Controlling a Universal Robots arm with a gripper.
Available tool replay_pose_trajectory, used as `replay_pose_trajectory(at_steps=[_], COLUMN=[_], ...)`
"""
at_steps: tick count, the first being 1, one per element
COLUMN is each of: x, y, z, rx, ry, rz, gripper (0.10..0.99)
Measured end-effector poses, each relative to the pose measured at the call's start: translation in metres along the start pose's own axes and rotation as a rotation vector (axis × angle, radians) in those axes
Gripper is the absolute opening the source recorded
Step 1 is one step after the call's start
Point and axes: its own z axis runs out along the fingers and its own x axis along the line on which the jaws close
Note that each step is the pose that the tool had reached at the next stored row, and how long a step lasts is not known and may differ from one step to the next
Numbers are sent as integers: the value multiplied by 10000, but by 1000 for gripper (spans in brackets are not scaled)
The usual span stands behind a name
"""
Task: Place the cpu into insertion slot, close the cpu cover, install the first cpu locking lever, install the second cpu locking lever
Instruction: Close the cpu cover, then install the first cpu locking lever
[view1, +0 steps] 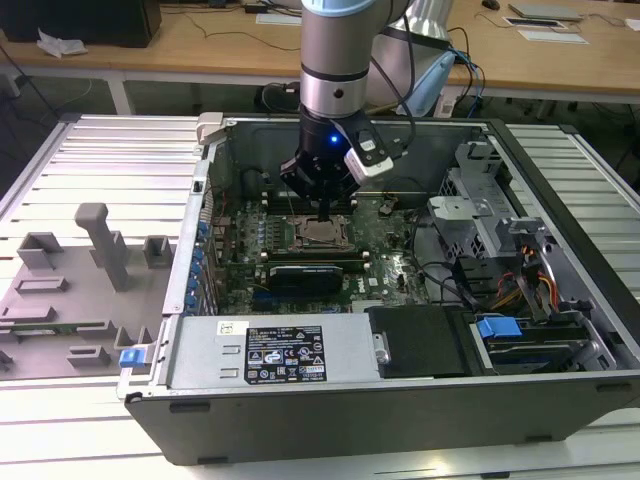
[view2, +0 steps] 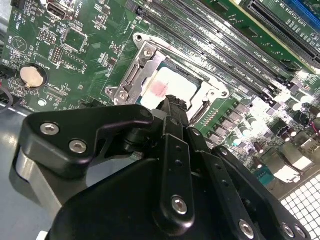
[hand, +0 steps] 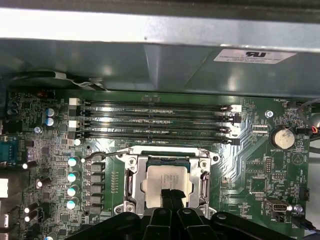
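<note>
Nearest in the exterior view, one power supply box (view1: 280, 350) lines the near wall of the open case (view1: 560, 180). Two blue tabs (view1: 498, 327) show, one at the case's near corner on the exterior view's left, one on the drive bay at its right. One grey fixture tray (view1: 70, 290) lies outside the case at the exterior view's left.

Past the box lies the green motherboard (view1: 385, 270). One gripper (hand: 170, 194) hangs over the insertion slot (hand: 210, 159) at mid-board, fingers drawn together with nothing between them. Their tips sit over one edge of the cpu (hand: 162, 180); contact cannot be confirmed. The cpu rests in the slot, and the cpu cover (hand: 136, 175) appears to lie flat around it.

In the second wrist view the gripper body hides part of the socket. Beside the socket the first wrist view shows four memory slots (hand: 155, 117), a column of four capacitors (hand: 71, 176) and one coin battery (hand: 282, 138).

Farthest stand wooden desks (view1: 200, 40).
</note>
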Motion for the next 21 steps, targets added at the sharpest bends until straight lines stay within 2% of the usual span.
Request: replay_pose_trajectory(at_steps=[18, 21], x=[0, 19], y=[0, 0], z=[-6, -7], rx=[-1, 1], ry=[-1, 1], rz=[0, -1], gripper=[106, 106])
